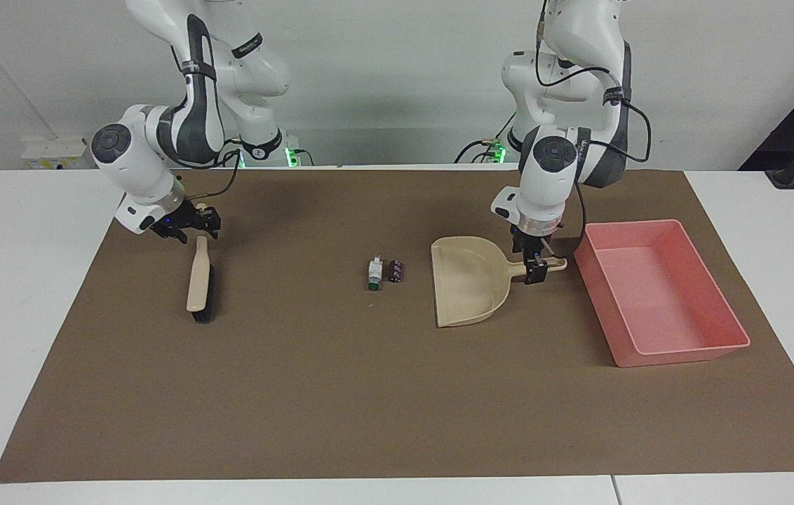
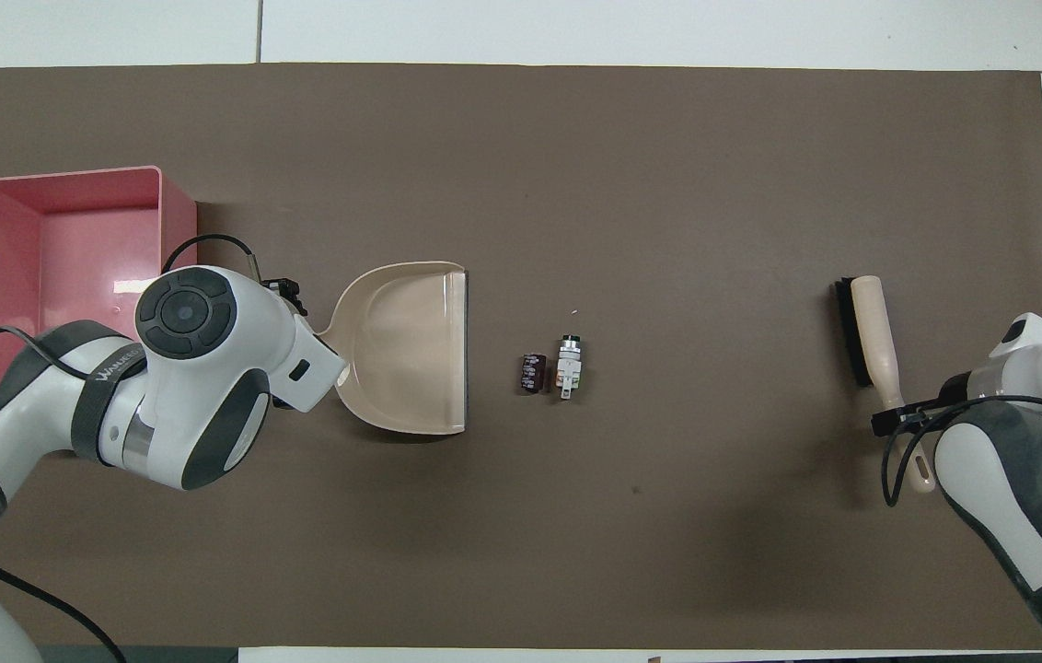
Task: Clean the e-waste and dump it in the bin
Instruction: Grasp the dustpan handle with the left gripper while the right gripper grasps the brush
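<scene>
The e-waste lies mid-mat: a white bit with a green end (image 1: 374,274) (image 2: 569,366) and a dark block (image 1: 395,271) (image 2: 533,373) side by side. The beige dustpan (image 1: 470,287) (image 2: 401,345) lies flat beside them, its mouth toward them. The pink bin (image 1: 656,298) (image 2: 52,249) stands at the left arm's end. My left gripper (image 1: 536,270) is down at the dustpan's handle, between pan and bin; the arm hides it in the overhead view. My right gripper (image 1: 190,228) (image 2: 898,422) is open just over the handle end of a brush (image 1: 199,280) (image 2: 871,336).
A brown mat (image 1: 341,393) covers most of the white table. The brush lies flat at the right arm's end, its bristles toward the e-waste. The bin's wall stands close to the dustpan handle's tip.
</scene>
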`<state>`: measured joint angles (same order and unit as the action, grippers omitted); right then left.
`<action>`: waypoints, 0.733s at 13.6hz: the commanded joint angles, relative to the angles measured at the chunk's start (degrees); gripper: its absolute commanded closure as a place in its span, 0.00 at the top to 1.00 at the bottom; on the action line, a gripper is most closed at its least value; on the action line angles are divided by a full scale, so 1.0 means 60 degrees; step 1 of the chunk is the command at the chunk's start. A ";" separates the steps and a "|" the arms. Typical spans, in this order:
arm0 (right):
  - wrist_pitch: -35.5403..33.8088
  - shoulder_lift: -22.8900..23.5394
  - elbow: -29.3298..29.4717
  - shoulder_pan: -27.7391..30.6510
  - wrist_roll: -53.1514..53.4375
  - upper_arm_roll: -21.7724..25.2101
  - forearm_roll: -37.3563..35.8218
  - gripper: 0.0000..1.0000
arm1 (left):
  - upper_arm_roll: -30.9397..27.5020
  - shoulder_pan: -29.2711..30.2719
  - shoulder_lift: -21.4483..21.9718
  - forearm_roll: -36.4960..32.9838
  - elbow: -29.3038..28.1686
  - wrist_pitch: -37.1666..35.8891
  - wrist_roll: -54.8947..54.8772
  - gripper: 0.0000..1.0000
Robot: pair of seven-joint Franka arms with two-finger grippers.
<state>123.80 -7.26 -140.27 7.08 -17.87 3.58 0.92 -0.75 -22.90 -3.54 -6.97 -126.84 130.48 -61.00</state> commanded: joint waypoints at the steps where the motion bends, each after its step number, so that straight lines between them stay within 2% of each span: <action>1: 0.0211 -0.0065 -0.0147 0.0037 -0.0288 0.0005 0.0169 0.69 | -0.0037 -0.0181 0.0283 -0.0054 -0.0364 0.0284 0.0161 0.94; 5: 0.0225 -0.0065 -0.0147 0.0037 -0.0303 0.0005 0.0169 0.57 | -0.0037 -0.0313 0.0094 -0.0040 -0.0364 0.0664 0.0408 0.94; 10: 0.0211 -0.0065 -0.0176 0.0022 -0.0288 0.0005 0.0169 0.48 | -0.0052 -0.0314 0.0049 -0.0039 -0.0320 0.0592 0.0512 0.93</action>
<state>123.92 -7.26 -140.37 7.07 -17.90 3.58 0.93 -0.55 -24.17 -3.73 -6.95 -127.63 132.57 -59.28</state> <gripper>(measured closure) 0.485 0.062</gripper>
